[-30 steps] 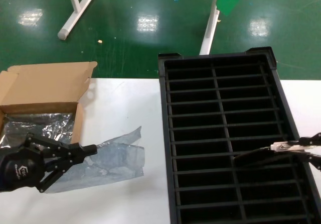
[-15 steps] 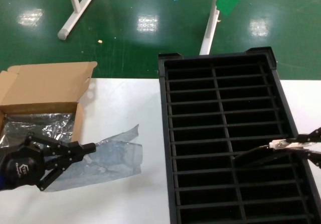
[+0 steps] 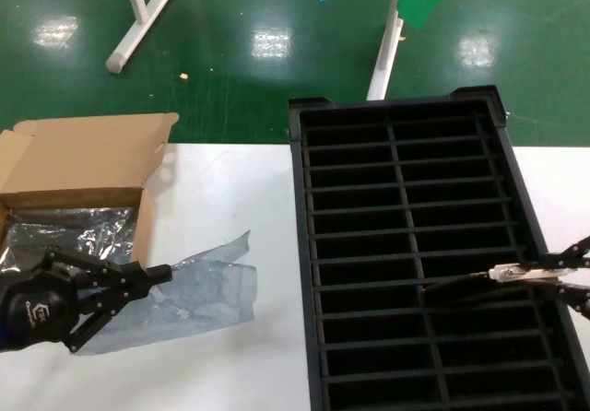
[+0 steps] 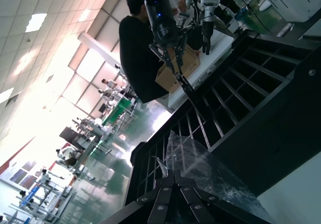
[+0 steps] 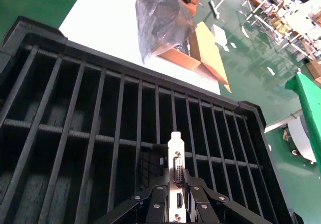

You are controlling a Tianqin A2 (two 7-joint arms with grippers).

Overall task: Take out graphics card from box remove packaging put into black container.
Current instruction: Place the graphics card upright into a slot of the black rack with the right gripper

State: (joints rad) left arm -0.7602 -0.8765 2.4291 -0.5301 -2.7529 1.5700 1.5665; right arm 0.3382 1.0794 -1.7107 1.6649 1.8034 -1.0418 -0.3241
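Over the right column of the black container (image 3: pixel 406 245), right gripper (image 3: pixel 544 275) is clamped on the graphics card (image 3: pixel 461 282), card edge-on above a mid slot; every slot visible is bare. The box (image 3: pixel 83 167) at table left holds crinkled silver plastic. Left gripper (image 3: pixel 152 275) pinches the packaging (image 3: pixel 198 291), which hangs above the table beside the box. Right wrist view alone shows the card's bracket (image 5: pixel 176 171) with its connector.

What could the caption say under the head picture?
Right pincer lowers the graphics card into the black container while left pincer holds the packaging.
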